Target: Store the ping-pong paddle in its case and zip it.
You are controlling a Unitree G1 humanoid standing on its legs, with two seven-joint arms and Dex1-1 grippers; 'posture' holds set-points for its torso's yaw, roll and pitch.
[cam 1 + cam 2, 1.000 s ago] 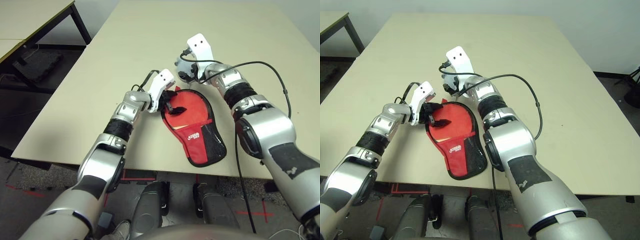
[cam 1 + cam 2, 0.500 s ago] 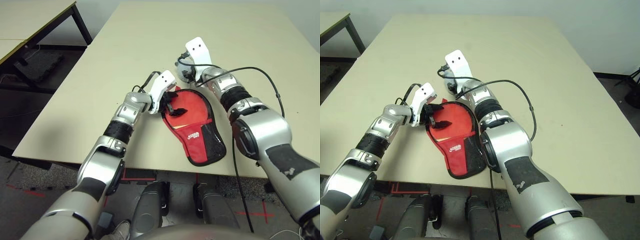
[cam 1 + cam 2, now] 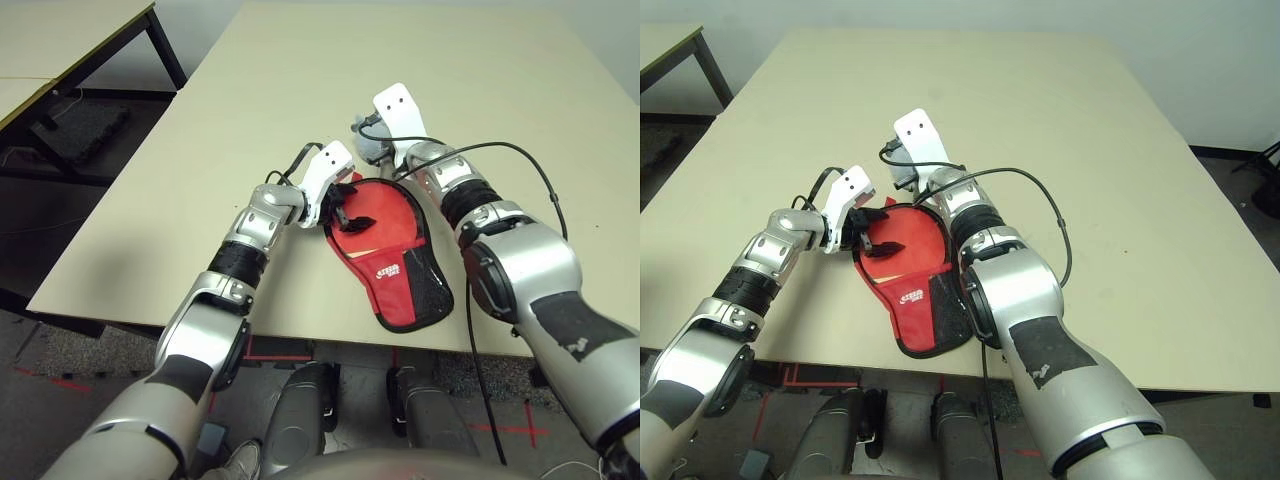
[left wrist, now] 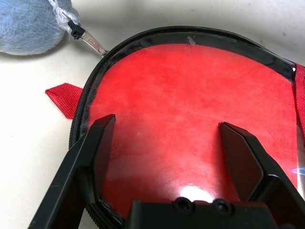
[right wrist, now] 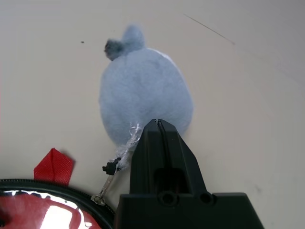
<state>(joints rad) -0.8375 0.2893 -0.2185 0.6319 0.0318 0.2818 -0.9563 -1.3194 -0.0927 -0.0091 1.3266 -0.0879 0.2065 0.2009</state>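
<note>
the paddle lies inside the case on the table, so you're at zipping: left gripper, fingers spread, braces the rim, while right gripper is shut and empty at the fuzzy pull; next, open it and grip the pull.

Both silver forearms reach forward over the table, converging on the case.

Left gripper: at the case's round end, on its left edge. Fingers spread wide apart, one at the case's black rim, the other over the red face. White wrist housing angled up and away from the case.

Right gripper: just beyond the round end of the case, on the far side from the robot. Fingers pressed together with no gap, tip at the grey fuzzy lump; they pinch nothing. A black cable loops from the wrist back along the forearm.
</note>
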